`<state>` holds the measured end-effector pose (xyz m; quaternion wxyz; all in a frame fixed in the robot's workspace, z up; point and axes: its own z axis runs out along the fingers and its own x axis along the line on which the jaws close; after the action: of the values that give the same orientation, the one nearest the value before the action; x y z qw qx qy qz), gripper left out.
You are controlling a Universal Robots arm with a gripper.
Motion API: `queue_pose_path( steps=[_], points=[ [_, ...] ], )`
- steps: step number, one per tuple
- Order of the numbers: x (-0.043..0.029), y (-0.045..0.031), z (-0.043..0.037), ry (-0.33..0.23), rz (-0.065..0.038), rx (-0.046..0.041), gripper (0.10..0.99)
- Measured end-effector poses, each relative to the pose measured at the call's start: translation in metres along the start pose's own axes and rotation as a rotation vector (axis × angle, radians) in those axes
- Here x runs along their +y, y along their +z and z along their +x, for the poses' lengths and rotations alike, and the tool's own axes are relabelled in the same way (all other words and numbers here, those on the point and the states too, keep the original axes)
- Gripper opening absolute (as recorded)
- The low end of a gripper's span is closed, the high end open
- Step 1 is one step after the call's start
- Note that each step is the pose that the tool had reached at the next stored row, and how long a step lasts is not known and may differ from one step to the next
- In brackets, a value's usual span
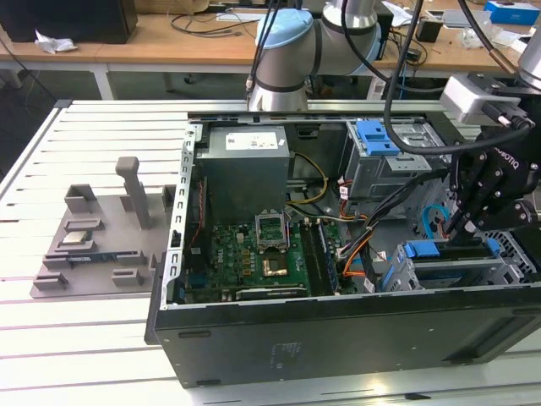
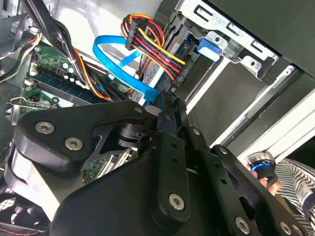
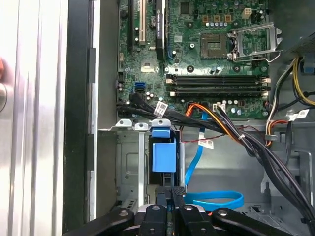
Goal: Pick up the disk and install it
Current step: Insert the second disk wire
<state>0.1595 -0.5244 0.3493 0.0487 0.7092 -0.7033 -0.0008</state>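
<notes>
The black computer case (image 1: 338, 338) stands open on the slatted desk (image 1: 93, 338), its near wall closest to the exterior camera. Inside lie the grey power supply (image 1: 245, 169) and the green motherboard (image 1: 254, 254).

The disk (image 1: 452, 269), with blue side rails, sits in the drive cage at the exterior view's right, at least partly seated. A second blue bracket (image 1: 376, 137) occupies the far bay.

The tool (image 1: 469, 222) is down at the disk's dark middle, between the blue parts. In the first wrist view the fingers (image 3: 177, 196) stand close together there; whether they grip the disk cannot be told.

Risk: the blue data cable (image 3: 214, 200) and the black cable bundle (image 3: 256, 147) lie beside the cage. Pushing with the disk tilted could likely jam the rails or pinch a cable.
</notes>
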Motion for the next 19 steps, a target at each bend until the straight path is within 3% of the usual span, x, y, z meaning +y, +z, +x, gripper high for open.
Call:
queue_pose_path(
  steps=[2,4,19],
  points=[
    [0.0,0.0002,0.0,-0.001,0.0,-0.0153,0.161],
    [0.0,0.0008,0.0004,-0.001,0.0,-0.0214,0.161],
    [-0.0008,0.0054,0.0041,-0.002,0.0,-0.0218,0.161]
  ],
)
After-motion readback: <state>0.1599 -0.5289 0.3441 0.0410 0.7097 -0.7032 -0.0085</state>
